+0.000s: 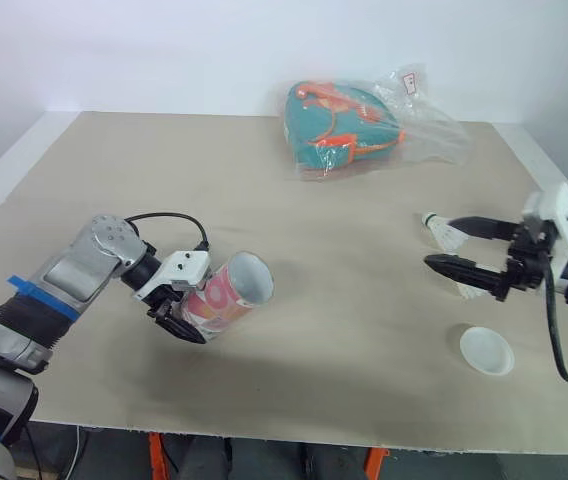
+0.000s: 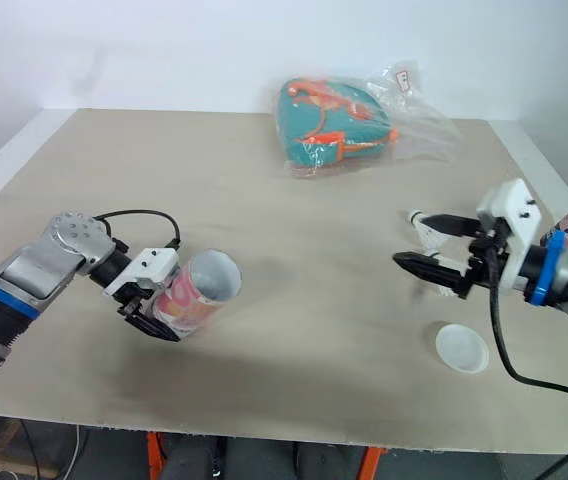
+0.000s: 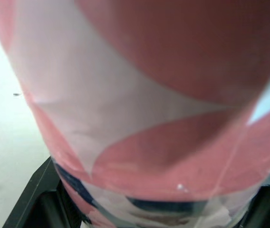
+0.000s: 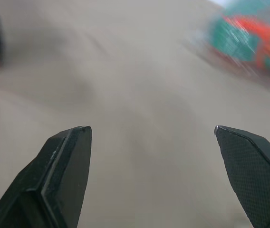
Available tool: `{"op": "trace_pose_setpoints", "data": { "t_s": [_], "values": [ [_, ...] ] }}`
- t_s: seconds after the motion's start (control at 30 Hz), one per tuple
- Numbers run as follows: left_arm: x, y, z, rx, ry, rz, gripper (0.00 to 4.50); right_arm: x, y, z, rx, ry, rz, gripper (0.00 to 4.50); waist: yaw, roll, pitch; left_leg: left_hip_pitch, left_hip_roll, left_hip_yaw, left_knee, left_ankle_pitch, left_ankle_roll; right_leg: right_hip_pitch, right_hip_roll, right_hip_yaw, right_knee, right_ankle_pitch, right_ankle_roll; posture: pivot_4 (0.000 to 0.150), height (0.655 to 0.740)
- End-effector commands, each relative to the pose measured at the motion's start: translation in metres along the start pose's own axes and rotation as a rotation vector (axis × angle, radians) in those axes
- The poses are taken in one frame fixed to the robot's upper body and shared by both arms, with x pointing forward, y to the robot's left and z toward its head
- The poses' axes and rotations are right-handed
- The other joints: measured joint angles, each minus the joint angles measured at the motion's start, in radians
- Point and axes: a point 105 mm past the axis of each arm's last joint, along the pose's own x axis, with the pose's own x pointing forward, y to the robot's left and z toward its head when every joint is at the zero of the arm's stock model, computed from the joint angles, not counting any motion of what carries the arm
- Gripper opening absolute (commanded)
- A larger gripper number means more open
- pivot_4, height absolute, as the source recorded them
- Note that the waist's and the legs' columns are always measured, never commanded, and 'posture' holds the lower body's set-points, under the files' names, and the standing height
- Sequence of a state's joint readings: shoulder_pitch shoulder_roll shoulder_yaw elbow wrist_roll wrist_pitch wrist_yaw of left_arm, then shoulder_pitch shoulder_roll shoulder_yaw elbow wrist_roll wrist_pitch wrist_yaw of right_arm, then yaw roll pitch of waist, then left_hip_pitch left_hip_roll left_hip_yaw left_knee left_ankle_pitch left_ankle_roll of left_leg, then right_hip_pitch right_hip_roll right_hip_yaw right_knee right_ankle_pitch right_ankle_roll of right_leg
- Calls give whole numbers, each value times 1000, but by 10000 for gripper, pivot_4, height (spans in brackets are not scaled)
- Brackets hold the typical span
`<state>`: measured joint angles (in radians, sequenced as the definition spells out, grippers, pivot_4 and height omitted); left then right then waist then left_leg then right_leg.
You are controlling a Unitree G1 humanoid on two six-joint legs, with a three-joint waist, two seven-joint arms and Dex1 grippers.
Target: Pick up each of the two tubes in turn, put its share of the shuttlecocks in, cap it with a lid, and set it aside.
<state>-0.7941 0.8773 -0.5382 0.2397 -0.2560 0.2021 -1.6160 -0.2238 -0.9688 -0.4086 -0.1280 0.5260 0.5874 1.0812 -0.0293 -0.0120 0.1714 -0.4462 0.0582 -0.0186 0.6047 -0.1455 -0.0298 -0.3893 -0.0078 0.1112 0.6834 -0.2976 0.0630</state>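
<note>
Gripping tilted pink-patterned tube [image 1: 229, 292] over counter [image 1: 314, 200] with left tool [image 1: 179, 318]; holding right tool [image 1: 442, 243] spread open near shuttlecock [image 1: 450, 236], lid [image 1: 487, 351]. Printing on tube, bag tag [image 1: 410, 83] unreadable.

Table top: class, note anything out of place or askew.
A teal and orange bag in crumpled clear plastic lies at the far side, foreign to the task. The left gripper holds the pink patterned tube tilted.

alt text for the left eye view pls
Left pincer grips a tilted pink patterned tube, open end facing right. The open right pincer is at a shuttlecock; a white lid lies nearby, a bagged teal pouch behind.
</note>
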Motion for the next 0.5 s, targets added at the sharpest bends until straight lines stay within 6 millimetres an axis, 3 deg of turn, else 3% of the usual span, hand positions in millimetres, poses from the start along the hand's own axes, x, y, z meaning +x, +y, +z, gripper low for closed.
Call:
{"op": "trace_pose_setpoints", "data": {
  "t_s": [0.03, 0.2, 0.5],
  "values": [
    [-1, 1, 3, 20, -10, 4, 30687, -23, -21, -9, 20, 9, -121, 44340, 0, 0, 0, 0, 0, 0, 0, 0, 0, 0, 0, 0, 0, 0, 0, 1500, 7400],
    [1, 1, -1, 20, -2, 4, 30687, -47, -39, -51, 122, 110, -232, 44340, -4, 0, 0, 0, 0, 0, 1, 0, 0, 1, 0, 0, 0, 0, 2, 1500, 7400],
    [2, -1, -4, 20, 1, -2, 30687, -37, -32, -73, 202, 119, -229, 44340, -11, 2, -1, 1, 0, 0, 2, 0, 0, 2, 0, 0, 0, 0, 3, 1500, 7400]
  ]
}}
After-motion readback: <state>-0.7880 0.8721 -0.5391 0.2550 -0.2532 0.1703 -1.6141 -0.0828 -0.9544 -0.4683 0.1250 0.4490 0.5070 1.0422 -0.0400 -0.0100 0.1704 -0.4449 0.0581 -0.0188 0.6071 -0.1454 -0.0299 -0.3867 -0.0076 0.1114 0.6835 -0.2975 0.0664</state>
